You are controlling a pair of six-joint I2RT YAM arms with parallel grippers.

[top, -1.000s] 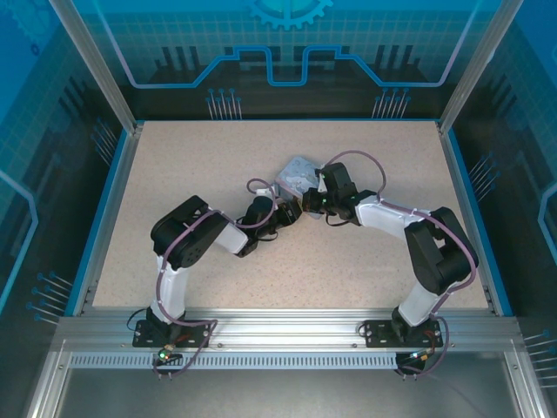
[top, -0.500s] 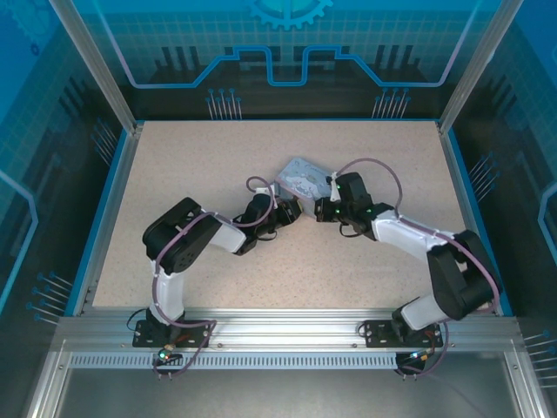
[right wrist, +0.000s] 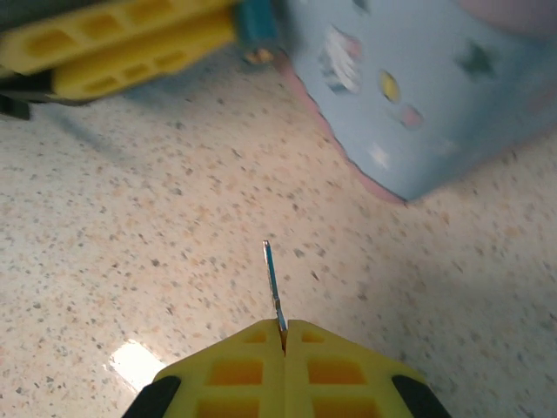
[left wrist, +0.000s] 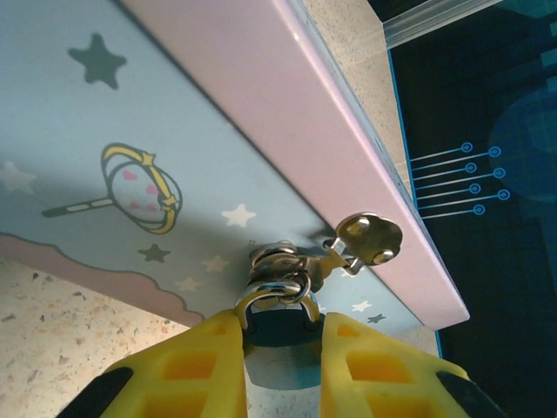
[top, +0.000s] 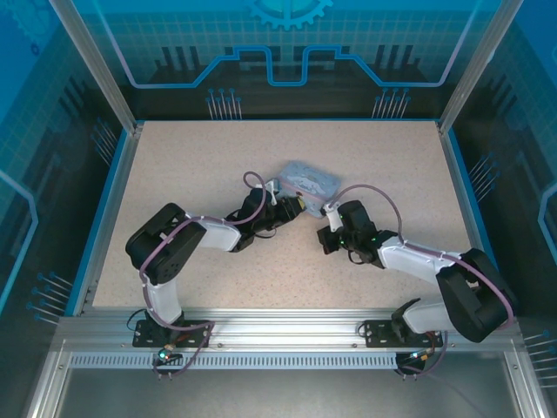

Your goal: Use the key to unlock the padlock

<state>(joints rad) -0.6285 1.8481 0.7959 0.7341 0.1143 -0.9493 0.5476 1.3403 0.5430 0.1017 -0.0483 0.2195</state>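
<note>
Left gripper (left wrist: 281,335): clamped on padlock (left wrist: 275,313) at tin (left wrist: 130,104) | Right gripper (right wrist: 283,335): pinching key (right wrist: 272,279), blade pointing ahead | Padlock lies slightly left of your key; steer there.

The padlock (left wrist: 277,324) sat pinched between my left jaws, a small dark teal body gripped on both sides, its lower part hidden. Its thin silver shackle (left wrist: 277,286) was looped through the hasp (left wrist: 365,239) on the tin (left wrist: 130,131). The key (right wrist: 273,280) stuck out from my closed right jaws, a thin dark blade seen edge-on, its tip above the bench (right wrist: 130,218), well apart from the padlock.
</note>
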